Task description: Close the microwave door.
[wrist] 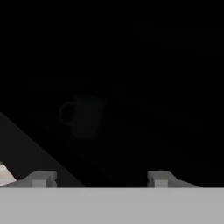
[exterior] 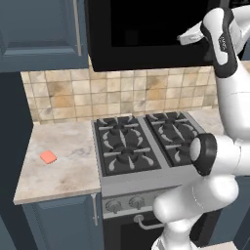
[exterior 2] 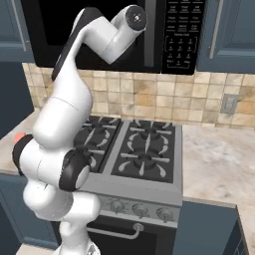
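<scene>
The microwave [exterior 2: 185,35] hangs above the stove, its keypad strip on the right. The glossy black microwave door [exterior: 146,29] lies about flush with the microwave's front, and its vertical bar handle [exterior 2: 150,35] stands beside the keypad. My gripper [wrist: 100,179] is open, its fingertips [wrist: 41,178] wide apart and right up against the dark door window with nothing between them. Dimly through the glass shows a mug [wrist: 83,116]. In the base views my white hand [exterior: 193,36] is raised against the door's right part.
Below is a black gas stove [exterior: 141,141] with several burners and front knobs. A beige counter [exterior: 63,166] to its left bears a small orange sponge [exterior: 48,156]. Blue cabinets [exterior: 44,34] flank the microwave, with a tiled backsplash [exterior 2: 164,99] behind.
</scene>
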Available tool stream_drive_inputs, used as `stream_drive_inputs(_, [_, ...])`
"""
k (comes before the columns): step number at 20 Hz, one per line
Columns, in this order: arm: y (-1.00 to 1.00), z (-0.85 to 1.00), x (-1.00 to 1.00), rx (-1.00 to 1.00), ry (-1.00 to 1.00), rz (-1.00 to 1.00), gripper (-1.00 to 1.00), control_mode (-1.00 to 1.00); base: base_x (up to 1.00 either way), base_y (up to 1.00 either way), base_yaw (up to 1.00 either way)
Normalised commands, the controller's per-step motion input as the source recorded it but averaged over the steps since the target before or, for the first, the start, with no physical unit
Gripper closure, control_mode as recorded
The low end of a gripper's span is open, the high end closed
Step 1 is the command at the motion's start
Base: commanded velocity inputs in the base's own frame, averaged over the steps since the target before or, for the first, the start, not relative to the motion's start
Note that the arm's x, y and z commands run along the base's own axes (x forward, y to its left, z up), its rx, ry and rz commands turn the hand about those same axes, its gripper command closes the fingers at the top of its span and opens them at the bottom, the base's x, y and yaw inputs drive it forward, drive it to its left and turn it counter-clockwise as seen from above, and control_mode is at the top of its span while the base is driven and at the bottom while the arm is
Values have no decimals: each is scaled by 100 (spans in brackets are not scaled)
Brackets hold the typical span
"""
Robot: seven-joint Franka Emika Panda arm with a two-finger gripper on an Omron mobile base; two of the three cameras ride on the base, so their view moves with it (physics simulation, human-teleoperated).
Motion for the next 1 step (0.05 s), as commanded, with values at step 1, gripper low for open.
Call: stream_drive_inputs(1, [0,0,0,0,0,0,-100,-100,0,0,0])
